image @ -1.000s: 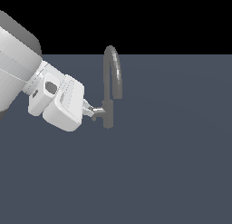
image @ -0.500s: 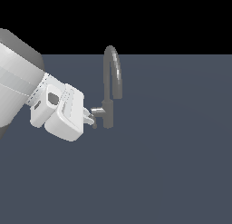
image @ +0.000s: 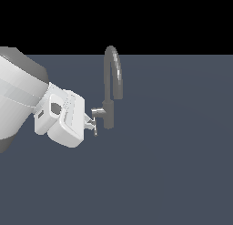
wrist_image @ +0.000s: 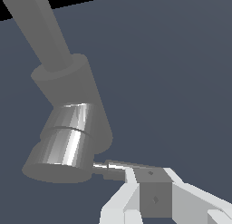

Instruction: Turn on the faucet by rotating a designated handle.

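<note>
In the exterior view, the small matte grey metal faucet (image: pixel 109 103) stands on the flat dark slate-blue surface (image: pixel 173 165), roughly mid-scene, its tall arched gooseneck spout curving over toward the exterior view's right. From its upright body a short shiny stub juts to the exterior view's left, and the thin flat grey lever handle (image: pixel 94 127) hangs down from the stub's end. The white Panda gripper (image: pixel 92 125) reaches in from the exterior view's left, its fingertips right at that lever. The fingers are mostly hidden behind the white hand, so I cannot tell from here whether they are spread or pinched.

In the wrist view, the faucet's grey body and polished stub fill the frame, and the thin lever (wrist_image: pixel 108 166) runs from the stub to the right, behind the fingertips. One grey fingertip pad (wrist_image: pixel 152 191) sits touching or just beside the lever's end. Both white fingers are visible at the bottom, one on each side of that pad.

The step in hand looks like the turning itself: contact at the lever, ready to push. The next move calls for sweeping the fingertip around the stub's axis while staying against the thin lever, which could easily slip off the pad.
</note>
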Robot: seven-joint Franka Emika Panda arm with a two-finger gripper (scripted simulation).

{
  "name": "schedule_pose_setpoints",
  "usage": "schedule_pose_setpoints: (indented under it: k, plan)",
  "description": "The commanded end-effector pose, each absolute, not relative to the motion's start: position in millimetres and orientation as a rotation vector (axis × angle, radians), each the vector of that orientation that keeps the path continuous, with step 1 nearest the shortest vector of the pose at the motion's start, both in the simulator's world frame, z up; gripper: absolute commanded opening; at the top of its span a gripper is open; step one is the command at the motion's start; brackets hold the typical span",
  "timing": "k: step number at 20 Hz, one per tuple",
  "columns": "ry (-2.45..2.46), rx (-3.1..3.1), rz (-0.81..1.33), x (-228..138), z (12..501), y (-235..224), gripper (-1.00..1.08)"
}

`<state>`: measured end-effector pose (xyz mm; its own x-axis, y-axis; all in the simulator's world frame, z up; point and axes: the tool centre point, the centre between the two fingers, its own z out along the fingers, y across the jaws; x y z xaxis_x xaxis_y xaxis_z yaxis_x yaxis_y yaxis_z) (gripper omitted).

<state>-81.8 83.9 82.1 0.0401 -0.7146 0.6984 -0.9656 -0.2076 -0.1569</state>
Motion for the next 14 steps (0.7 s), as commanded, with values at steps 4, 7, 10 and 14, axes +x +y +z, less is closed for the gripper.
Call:
schedule_pose_setpoints:
  k: [4,7,10,14]
  plan:
    - [-1.722,1.917,0.96,-87.9,57.8,70.8,-1.0]
    - [-1.729,1.909,0.961,-87.5,51.5,69.8,-1.0]
    - [-1.664,1.991,0.955,-71.6,62.1,85.8,-1.0]
    - [-1.679,1.973,0.956,-65.9,53.2,84.6,-1.0]
